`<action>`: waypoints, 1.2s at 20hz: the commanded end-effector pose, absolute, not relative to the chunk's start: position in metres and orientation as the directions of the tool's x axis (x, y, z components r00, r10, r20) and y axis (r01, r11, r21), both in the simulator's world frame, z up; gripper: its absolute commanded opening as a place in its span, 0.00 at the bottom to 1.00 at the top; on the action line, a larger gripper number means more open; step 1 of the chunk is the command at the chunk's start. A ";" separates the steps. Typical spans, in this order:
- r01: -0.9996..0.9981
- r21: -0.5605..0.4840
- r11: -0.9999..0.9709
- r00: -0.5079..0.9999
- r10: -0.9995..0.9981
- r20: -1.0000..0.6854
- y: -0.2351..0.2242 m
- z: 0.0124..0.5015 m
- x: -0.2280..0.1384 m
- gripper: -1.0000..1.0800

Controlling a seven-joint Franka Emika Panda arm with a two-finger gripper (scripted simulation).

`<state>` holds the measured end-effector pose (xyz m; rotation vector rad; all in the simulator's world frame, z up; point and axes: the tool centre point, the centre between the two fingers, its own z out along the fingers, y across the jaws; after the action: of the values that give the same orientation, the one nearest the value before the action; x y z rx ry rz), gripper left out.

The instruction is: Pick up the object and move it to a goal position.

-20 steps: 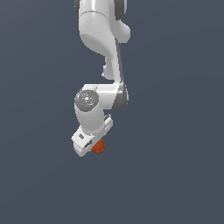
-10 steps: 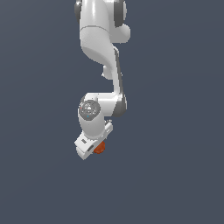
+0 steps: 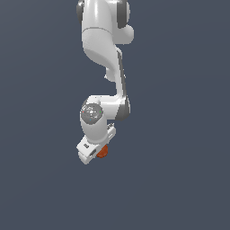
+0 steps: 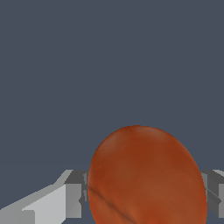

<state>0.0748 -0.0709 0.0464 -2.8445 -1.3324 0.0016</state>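
Claw (image 3: 99,152) closed on the orange-red ball (image 4: 146,177), pads flanking both sides; grasp judged complete, carry to the unseen goal position remaining

The arm (image 3: 105,54) hangs downward, its gripper (image 3: 99,154) clamped around something.

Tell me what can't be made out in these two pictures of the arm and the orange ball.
- Exterior view: most of the orange ball is hidden behind the white claw.
- Exterior view: the arm's base is cut off by the top edge.
- Wrist view: the ball's lower part is cut off by the bottom edge.
- No goal marker shows in either view.
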 end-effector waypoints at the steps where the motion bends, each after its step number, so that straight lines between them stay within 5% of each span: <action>1: 0.768 0.000 -0.640 0.640 0.768 0.000 -0.071 0.047 0.075 0.00; 13: 0.768 -0.001 -0.640 0.640 0.768 -0.001 -0.077 0.070 0.071 0.00; 24: 0.769 0.000 -0.640 0.640 0.769 -0.001 -0.104 0.168 0.056 0.00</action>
<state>0.0585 -0.0991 0.1488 -2.8426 -1.3332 0.0059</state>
